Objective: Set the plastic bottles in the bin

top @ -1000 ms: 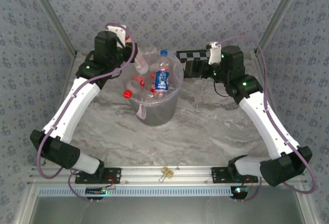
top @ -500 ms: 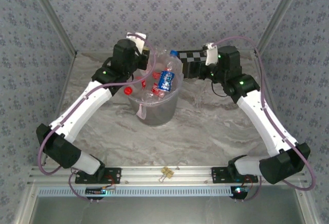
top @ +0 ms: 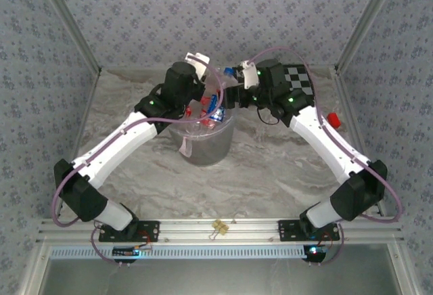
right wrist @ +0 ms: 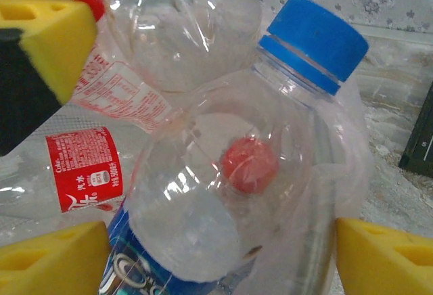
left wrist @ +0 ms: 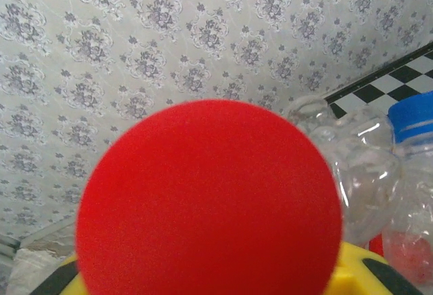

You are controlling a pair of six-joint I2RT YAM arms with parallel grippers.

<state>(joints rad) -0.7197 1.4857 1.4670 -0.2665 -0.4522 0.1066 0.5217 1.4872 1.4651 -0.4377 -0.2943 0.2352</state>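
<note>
Both arms hang over the bin (top: 203, 147). The left end effector (left wrist: 210, 268) looks clenched on a red-capped bottle (left wrist: 210, 200), held at the bin's mouth, so I'd call this the drop-in step. The right end effector (right wrist: 223, 241) is released, its fingers spread wide either side of a blue-capped bottle (right wrist: 203, 193) that pokes up among the other bottles (right wrist: 95, 166) inside the bin. Next, I reckon, the left one needs to let go squarely over the opening, with the right one keeping clear of it.
</note>
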